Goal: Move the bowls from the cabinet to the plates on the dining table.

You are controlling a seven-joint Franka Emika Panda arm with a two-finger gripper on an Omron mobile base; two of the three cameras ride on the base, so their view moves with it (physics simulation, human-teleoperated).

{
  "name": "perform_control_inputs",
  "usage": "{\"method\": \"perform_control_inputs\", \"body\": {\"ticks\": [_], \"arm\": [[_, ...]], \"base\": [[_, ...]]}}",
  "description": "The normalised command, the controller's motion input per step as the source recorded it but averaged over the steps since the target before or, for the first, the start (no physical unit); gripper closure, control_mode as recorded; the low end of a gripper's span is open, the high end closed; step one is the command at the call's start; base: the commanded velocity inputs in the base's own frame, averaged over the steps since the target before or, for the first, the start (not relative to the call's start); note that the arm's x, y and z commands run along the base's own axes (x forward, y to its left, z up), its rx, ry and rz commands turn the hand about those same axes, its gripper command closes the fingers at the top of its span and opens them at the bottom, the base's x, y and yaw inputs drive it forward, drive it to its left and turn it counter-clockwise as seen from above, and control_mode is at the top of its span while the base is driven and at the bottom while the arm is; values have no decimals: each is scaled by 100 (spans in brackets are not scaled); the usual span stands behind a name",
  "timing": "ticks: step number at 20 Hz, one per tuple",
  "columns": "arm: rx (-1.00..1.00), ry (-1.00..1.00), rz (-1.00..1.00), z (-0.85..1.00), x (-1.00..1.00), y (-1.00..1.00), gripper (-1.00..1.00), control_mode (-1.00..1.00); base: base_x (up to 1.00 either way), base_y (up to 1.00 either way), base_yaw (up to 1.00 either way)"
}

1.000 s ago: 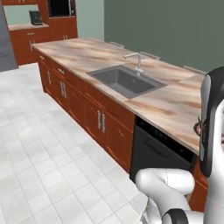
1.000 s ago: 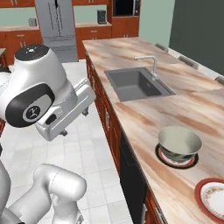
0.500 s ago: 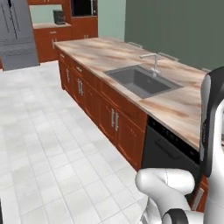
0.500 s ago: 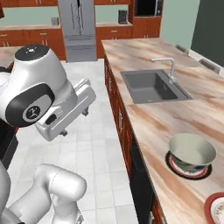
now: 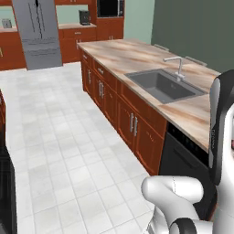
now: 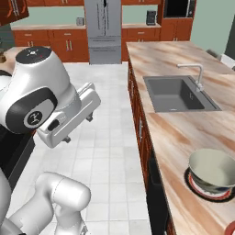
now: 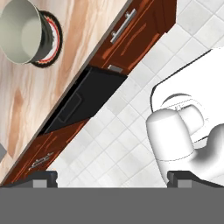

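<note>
Room: simulated kitchen with a white tiled floor [image 5: 59, 137], red-brown cabinetry along the far wall and a grey refrigerator [image 5: 36, 32] at the back.
Far left: a corner of a reddish-brown wall cabinet [image 6: 13, 10] shows at the upper left of the right base view, doors apparently shut; its contents cannot be seen.
Arm: the white arm [image 6: 41, 101] is folded close over the base, above the floor and beside the desk, not reaching toward anything.
Pincer: the pincer [image 7: 112, 177] shows two dark tips well apart with nothing between them; it is wide open and empty.
Desk: the dining table [image 6: 183, 133], a long desk with a beige-pink veined top, runs along the right, with a grey sink [image 6: 176, 94] and faucet [image 6: 195, 73] set into it.
Bowl: the metal bowl [image 6: 213, 170], shiny grey outside and cream inside, sits upright on the red-rimmed plate [image 6: 209, 193] near the desk's near end.
Second plate: a red sliver at the lower right corner of the right base view may be another plate; too little shows to say.
Progress: judged half done, one bowl delivered. The marble-like bowl remains to be fetched, presumably from the cabinet, and set on the other plate.
Writing: small brand lettering on the arm's black panel, no other label or legible text anywhere.
</note>
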Motion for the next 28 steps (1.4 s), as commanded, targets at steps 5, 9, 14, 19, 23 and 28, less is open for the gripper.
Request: {"method": "perform_control_inputs", "body": {"ticks": [5,9,14,19,23,28], "arm": [[0,0,0,0,0,0,-100,100],[0,0,0,0,0,0,-100,100],[0,0,0,0,0,0,-100,100],[0,0,0,0,0,0,-100,100],[0,0,0,0,0,0,-100,100],[0,0,0,0,0,0,-100,100]], "base": [[-1,-4,25],[-1,-4,25],[-1,-4,25],[-1,-4,25],[-1,-4,25],[-1,-4,25]]}}
